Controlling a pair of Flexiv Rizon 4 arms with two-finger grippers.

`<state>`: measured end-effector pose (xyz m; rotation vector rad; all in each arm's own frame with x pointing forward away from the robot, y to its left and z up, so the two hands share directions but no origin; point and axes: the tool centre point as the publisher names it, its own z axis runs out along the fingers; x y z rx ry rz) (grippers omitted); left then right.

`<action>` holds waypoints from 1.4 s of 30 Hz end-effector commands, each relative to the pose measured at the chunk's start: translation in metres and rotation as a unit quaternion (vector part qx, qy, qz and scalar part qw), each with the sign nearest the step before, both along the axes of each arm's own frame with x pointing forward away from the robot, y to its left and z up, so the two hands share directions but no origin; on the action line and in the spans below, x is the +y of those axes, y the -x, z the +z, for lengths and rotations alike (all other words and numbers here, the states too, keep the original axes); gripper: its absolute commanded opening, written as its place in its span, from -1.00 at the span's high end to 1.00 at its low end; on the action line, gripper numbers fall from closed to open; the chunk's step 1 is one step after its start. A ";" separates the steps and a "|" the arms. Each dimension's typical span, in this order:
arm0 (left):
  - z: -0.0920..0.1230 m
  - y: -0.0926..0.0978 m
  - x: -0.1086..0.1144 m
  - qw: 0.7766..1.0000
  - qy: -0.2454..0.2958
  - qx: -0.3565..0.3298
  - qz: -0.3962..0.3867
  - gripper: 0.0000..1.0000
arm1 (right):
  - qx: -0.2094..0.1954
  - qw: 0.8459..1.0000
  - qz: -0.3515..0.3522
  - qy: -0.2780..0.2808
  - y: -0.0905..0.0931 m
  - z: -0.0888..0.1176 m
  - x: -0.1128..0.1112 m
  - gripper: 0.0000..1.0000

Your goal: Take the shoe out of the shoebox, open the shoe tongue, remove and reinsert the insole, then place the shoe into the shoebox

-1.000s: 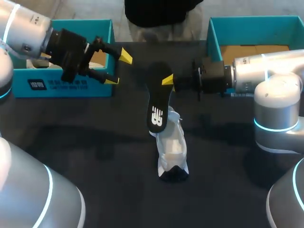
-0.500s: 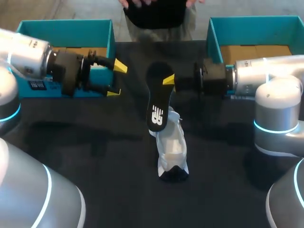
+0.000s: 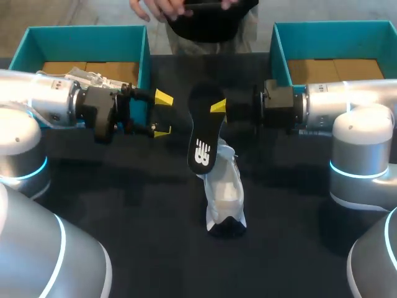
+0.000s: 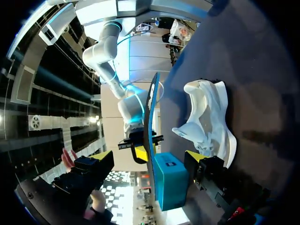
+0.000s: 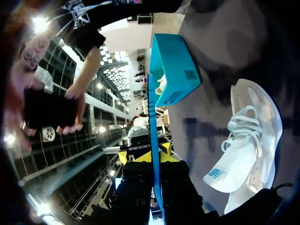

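A black insole (image 3: 203, 133) hangs upright over the table's middle, its lower end by the collar of the white shoe (image 3: 224, 195) standing on the dark table. My right gripper (image 3: 218, 107) is shut on the insole's upper edge. In the right wrist view the insole (image 5: 153, 136) runs edge-on out of the gripper (image 5: 152, 158), with the shoe (image 5: 248, 154) beside it. My left gripper (image 3: 162, 114) is open, level with the insole and a short way to its left. In the left wrist view the insole (image 4: 151, 126) stands between the open fingers (image 4: 101, 155), apart from them, and the shoe (image 4: 208, 122) lies beyond.
A teal shoebox (image 3: 87, 37) with cardboard and another white shoe inside stands at the back left, behind my left arm. A second teal shoebox (image 3: 329, 34) stands at the back right, behind my right arm. Bare dark table lies in front of the shoe.
My left gripper has swung down and to the right, away from the left shoebox toward the insole, staying open. The right gripper and insole have shifted slightly left.
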<state>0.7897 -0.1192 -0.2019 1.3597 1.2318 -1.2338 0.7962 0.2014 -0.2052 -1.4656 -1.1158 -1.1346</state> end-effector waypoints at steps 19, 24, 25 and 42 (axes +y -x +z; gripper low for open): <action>-0.010 -0.003 -0.028 0.999 0.040 0.024 0.023 0.02 | -0.012 1.000 -0.008 -0.015 0.013 -0.005 0.012 1.00; -0.010 -0.003 -0.029 0.998 0.046 0.030 0.031 0.02 | -0.013 1.000 -0.008 -0.013 0.014 -0.006 0.014 1.00; -0.010 -0.004 -0.030 0.998 0.046 0.031 0.032 0.03 | -0.013 1.000 -0.008 -0.013 0.014 -0.006 0.015 1.00; -0.016 -0.001 -0.037 0.997 0.042 0.043 0.045 0.25 | -0.012 1.000 -0.013 -0.022 0.021 -0.013 0.020 1.00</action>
